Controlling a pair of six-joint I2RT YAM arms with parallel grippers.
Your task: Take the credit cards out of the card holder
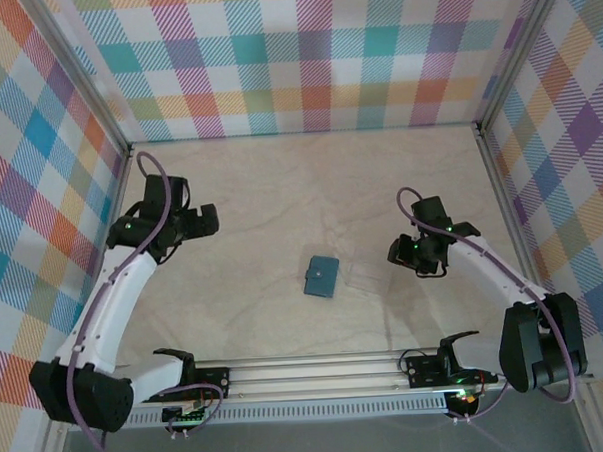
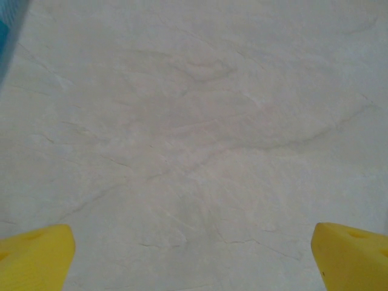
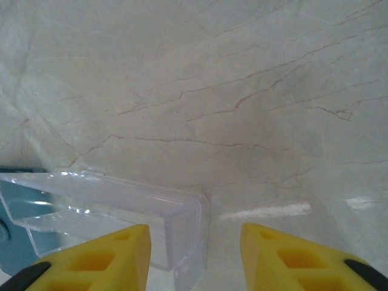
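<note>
A small teal card holder (image 1: 322, 276) lies folded shut near the middle of a pale marble-look table (image 1: 279, 177), with a clear plastic case (image 1: 365, 276) just beside it on its right. The cards are hidden, most likely tucked inside the holder. The right gripper (image 1: 403, 254) hangs low at the far end of the clear case. In its wrist view the yellow fingers (image 3: 115, 257) stand partly apart with a corner of the case (image 3: 109, 203) between them, the right finger clear of it, so nothing is pinched. The left gripper (image 1: 206, 222) is spread wide over bare table, well away from the holder. The task looks barely begun. The next move calls for steadying the holder and opening it to reach a card edge.
</note>
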